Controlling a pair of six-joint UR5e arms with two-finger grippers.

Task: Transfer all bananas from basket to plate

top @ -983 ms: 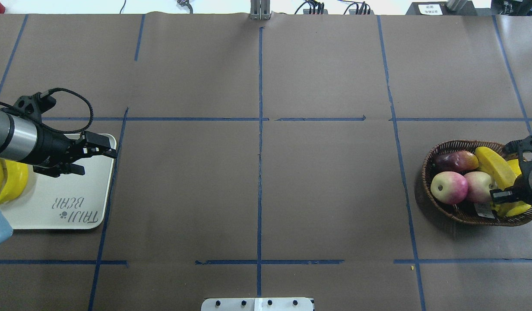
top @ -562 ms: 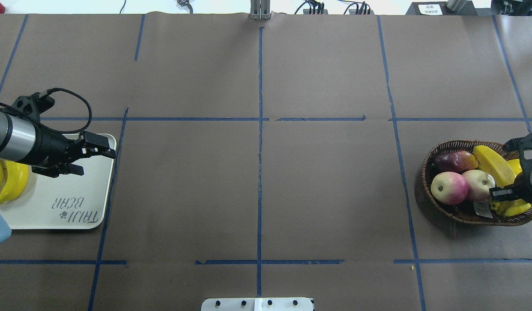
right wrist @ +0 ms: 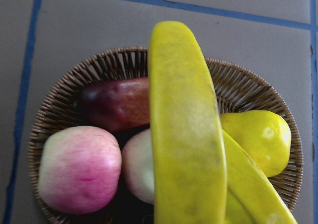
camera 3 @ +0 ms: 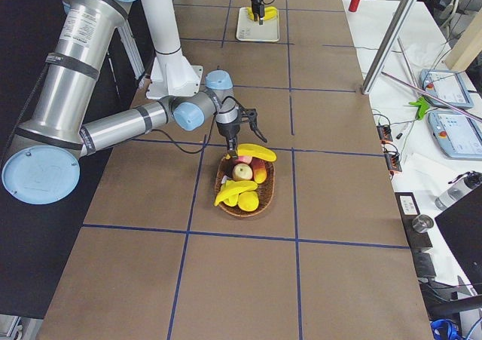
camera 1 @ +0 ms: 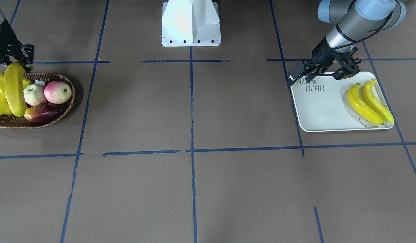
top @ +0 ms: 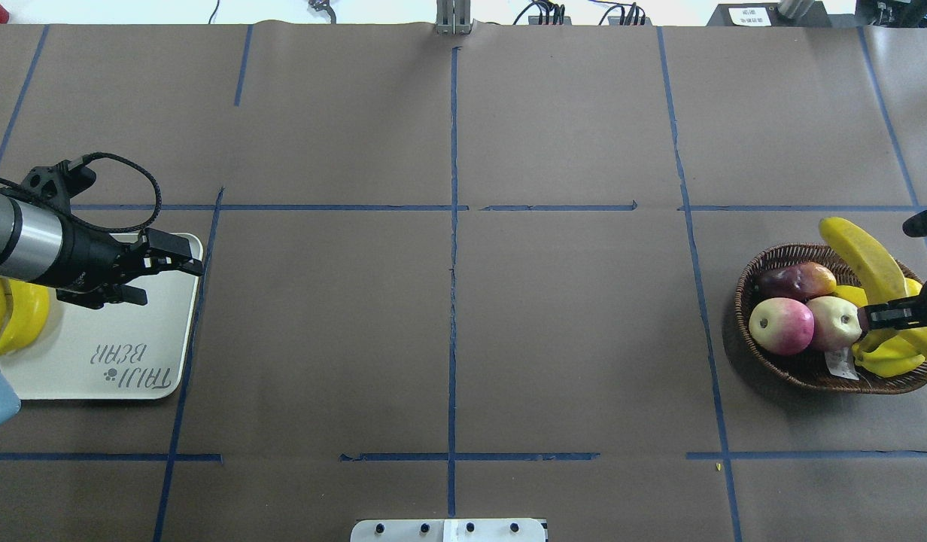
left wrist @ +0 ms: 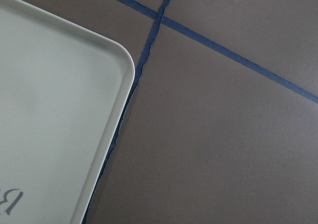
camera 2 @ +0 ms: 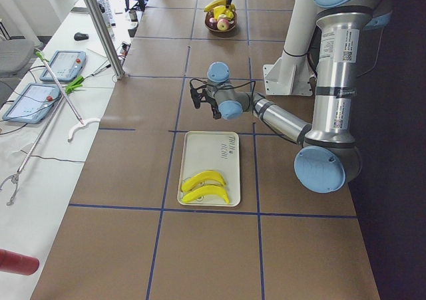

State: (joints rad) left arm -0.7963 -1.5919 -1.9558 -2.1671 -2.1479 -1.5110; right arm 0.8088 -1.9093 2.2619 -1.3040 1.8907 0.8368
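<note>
The right pincer [top: 885, 311] was clamped on a banana [top: 858, 248]; the basket [top: 764, 260] sat beneath it. The left pincer [top: 171, 282] hung, jaws apart, over the plate [top: 95, 331] corner; two bananas [camera 1: 363, 103] lay behind.

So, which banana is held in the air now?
The banana in the right gripper, held above the basket. Another banana lies inside it; two bananas lie on the plate.

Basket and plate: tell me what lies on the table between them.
Nothing stands between the basket and the plate: in the overhead exterior view that stretch is bare brown paper crossed only by blue tape lines.
</note>
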